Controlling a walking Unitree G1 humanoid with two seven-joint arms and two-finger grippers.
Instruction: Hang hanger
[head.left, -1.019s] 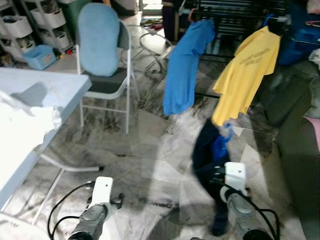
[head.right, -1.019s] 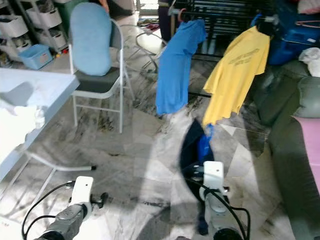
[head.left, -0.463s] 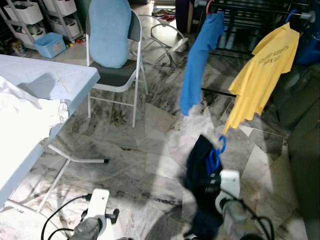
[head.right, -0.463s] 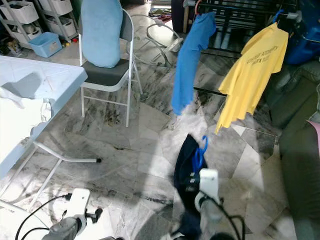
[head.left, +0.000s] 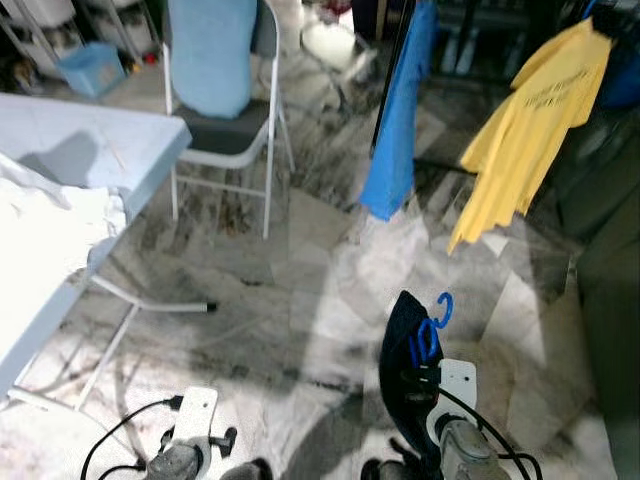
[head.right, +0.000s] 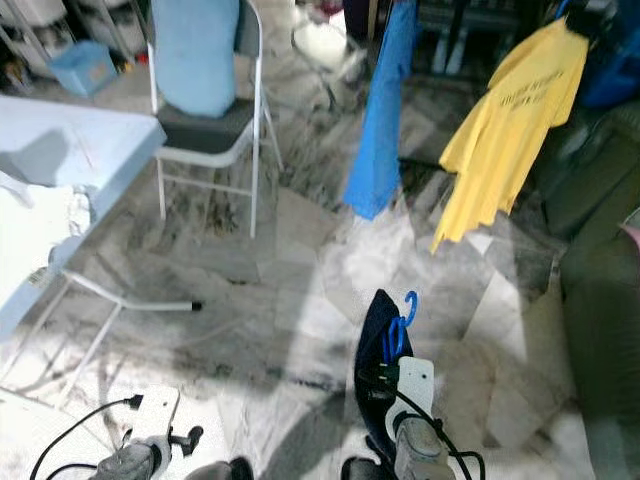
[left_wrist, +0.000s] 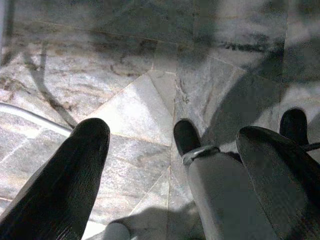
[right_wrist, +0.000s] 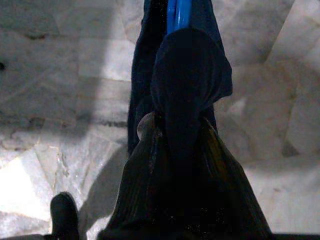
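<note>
- The right hand (head.left: 425, 375) is closed on a blue hanger (head.left: 428, 330) that carries a dark navy garment (head.left: 402, 385). It holds this low, in front of the robot, with the hook pointing up.
- In the right wrist view the black fingers (right_wrist: 185, 125) are pinched together around the blue hanger and the dark cloth, which drapes over and below them.
- The left hand (left_wrist: 172, 165) hangs idle near the marble floor (head.left: 290, 290) with its fingers spread wide and nothing between them.
- The drying rack (head.left: 470, 20) stands well apart, across the floor. A blue shirt (head.left: 400, 120) and a yellow T-shirt (head.left: 530, 120) already hang on it.
- A white folding bench (head.left: 70, 170) with white cloth on it stands at the robot's left, and a folding chair (head.left: 225, 110) with a light blue cushion stands beyond it.
- Judged risk: the eye views are blurred, so the robot seems to be walking, and the swinging garment could slip off the hanger or shift in the grip.
- The garment trails low near the robot's feet, so it could drag on the floor or catch a foot.
- At the rack, the hook could snag one of the hung shirts or miss the bar if it has turned in the grasp.
</note>
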